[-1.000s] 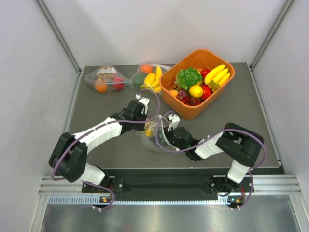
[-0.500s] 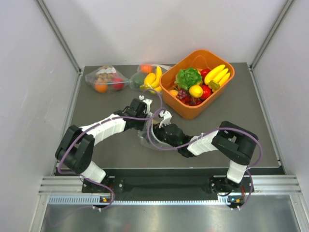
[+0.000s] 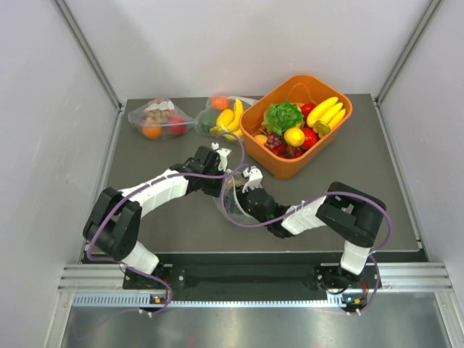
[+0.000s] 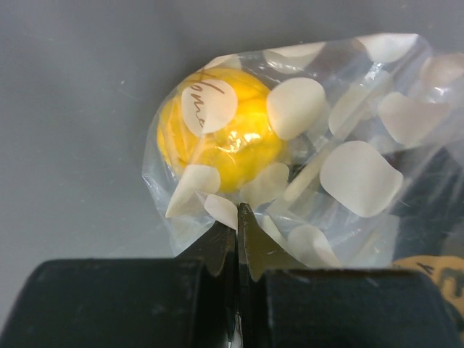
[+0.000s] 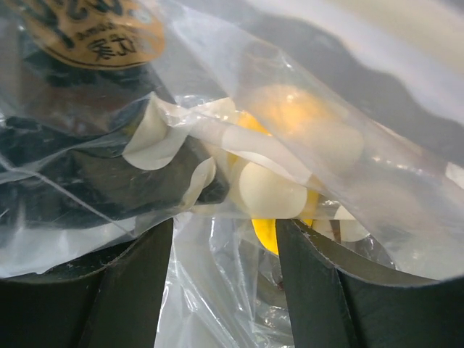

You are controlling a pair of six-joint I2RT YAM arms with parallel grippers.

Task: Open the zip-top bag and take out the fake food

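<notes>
The polka-dot zip-top bag (image 3: 230, 201) lies on the dark table between both arms. A round yellow piece of fake food (image 4: 230, 143) sits inside it, seen through the plastic. My left gripper (image 4: 238, 217) is shut, pinching a fold of the zip-top bag (image 4: 348, 174) just below the yellow fruit. My right gripper (image 5: 225, 232) is open, its dark fingers (image 5: 312, 290) spread apart with loose film of the bag (image 5: 217, 138) draped over and between them. The yellow fruit (image 5: 270, 233) shows just beyond its right finger. In the top view the left gripper (image 3: 226, 180) and right gripper (image 3: 243, 191) meet at the bag.
An orange bin (image 3: 288, 170) at the back right holds lettuce, bananas, a lemon and red fruit. Two more clear bags of toy food (image 3: 159, 118) (image 3: 221, 116) lie along the back edge. Grey walls close in the left, back and right sides.
My left gripper has closed onto the bag's plastic and shifted slightly right. The right gripper has moved slightly, and the bag has bunched between them.
</notes>
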